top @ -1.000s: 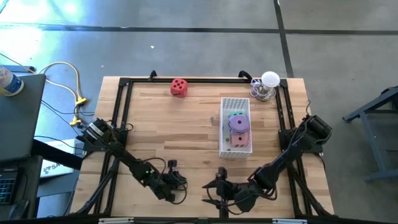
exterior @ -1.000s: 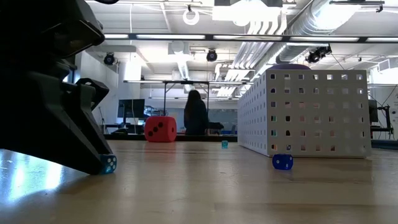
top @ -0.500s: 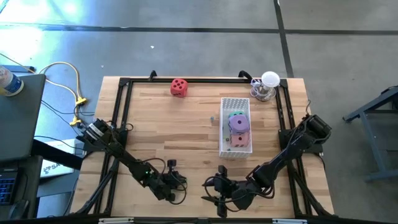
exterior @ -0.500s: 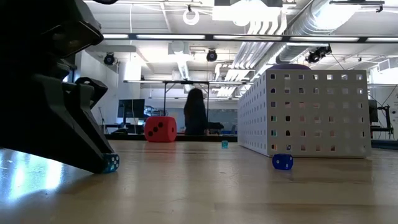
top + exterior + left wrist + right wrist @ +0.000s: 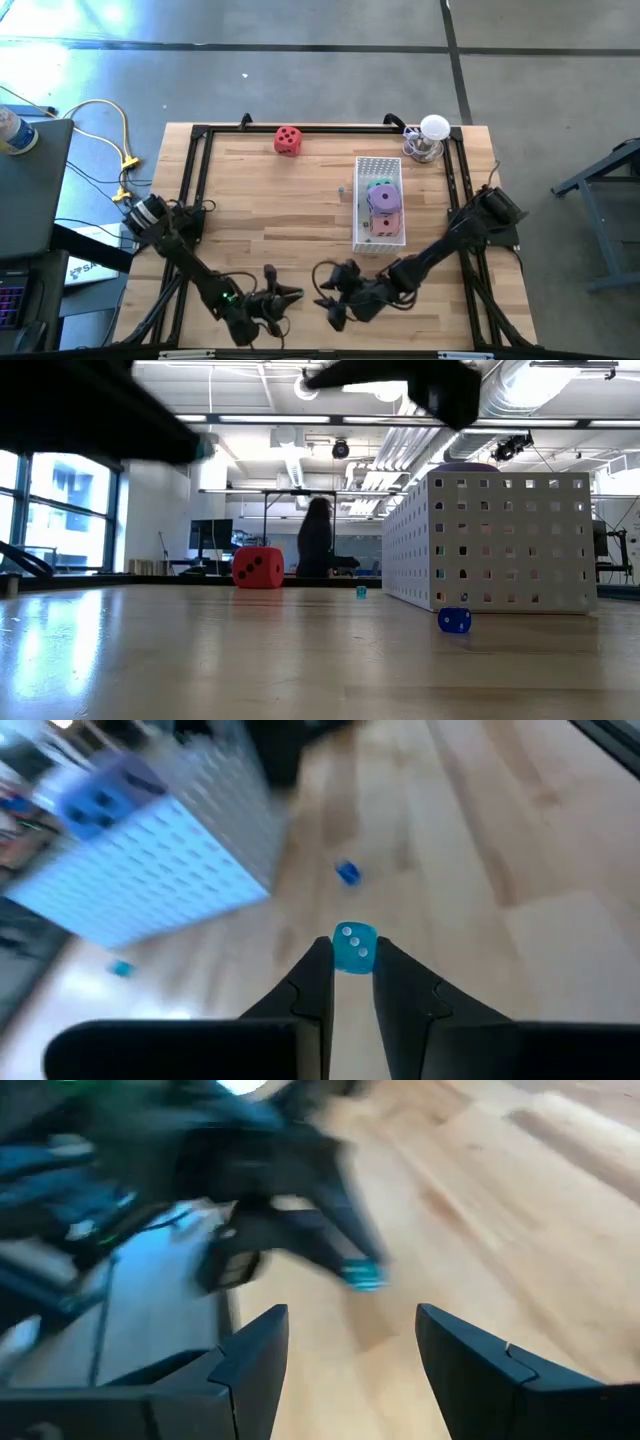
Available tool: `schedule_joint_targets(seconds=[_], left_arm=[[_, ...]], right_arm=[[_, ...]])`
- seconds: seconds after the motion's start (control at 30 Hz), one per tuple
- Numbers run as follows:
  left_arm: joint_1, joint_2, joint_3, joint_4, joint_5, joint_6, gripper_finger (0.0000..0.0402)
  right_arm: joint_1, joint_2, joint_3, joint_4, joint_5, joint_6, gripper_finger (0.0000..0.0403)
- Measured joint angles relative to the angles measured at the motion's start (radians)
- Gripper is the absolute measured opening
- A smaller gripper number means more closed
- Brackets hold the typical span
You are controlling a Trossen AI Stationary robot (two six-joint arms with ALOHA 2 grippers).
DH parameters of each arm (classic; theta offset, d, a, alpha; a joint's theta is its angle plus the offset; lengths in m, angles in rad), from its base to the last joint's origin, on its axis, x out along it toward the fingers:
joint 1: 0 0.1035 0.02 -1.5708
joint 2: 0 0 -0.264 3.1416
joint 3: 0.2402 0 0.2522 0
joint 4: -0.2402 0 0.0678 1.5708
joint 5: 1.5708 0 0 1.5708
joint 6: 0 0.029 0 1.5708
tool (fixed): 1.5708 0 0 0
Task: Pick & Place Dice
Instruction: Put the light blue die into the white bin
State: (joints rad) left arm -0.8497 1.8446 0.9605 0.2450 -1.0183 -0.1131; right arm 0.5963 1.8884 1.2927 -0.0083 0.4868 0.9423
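Red die [image 5: 287, 140]: soft cube with dark pips, resting on the desk [image 5: 260, 220] near its far edge, well apart from both arms; in the low view it sits far back, upright, beside a distant person [image 5: 317, 540] in the room.

Purple die [image 5: 381, 197], pink die [image 5: 383, 224], green die [image 5: 379, 184]: all inside the white perforated basket [image 5: 378, 165] on the right half of the desk, purple in the middle, pink toward the near end, green partly hidden behind the purple.

Small teal die [image 5: 353, 947]: pinched between the fingers of the left gripper [image 5: 353, 965], held above the desk at the near edge.

Small blue die [image 5: 454, 620]: lying on the desk just beside the basket's near wall.

A second tiny teal die [image 5: 361, 592]: on the desk farther back.

Right gripper [image 5: 352, 1342]: fingers spread apart, holding nothing, near the front edge, close to the left gripper.

Clear cup with a white ball [image 5: 432, 136]: at the far right corner.
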Motion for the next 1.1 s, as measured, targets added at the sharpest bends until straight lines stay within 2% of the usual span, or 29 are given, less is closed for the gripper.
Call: schedule_joint_targets(seconds=[0.13,0.3,0.67,1.1], left_arm=[[-0.024,0.000,0.037,0.002,-0.120,0.076,0.0045],[-0.032,0.000,0.050,0.002,-0.167,0.081,0.0045],[-0.008,0.000,0.050,-0.016,-0.162,0.037,0.0044],[-0.002,0.000,0.050,-0.059,-0.135,0.000,0.0050]], right_arm=[[-0.021,0.032,0.001,0.037,-0.003,0.059,0.0211],[-0.040,0.054,0.000,0.115,-0.007,0.038,0.0211],[-0.068,0.111,-0.001,0.178,0.006,0.056,0.0211],[-0.080,0.116,-0.002,0.238,0.017,-0.005,0.0211]])
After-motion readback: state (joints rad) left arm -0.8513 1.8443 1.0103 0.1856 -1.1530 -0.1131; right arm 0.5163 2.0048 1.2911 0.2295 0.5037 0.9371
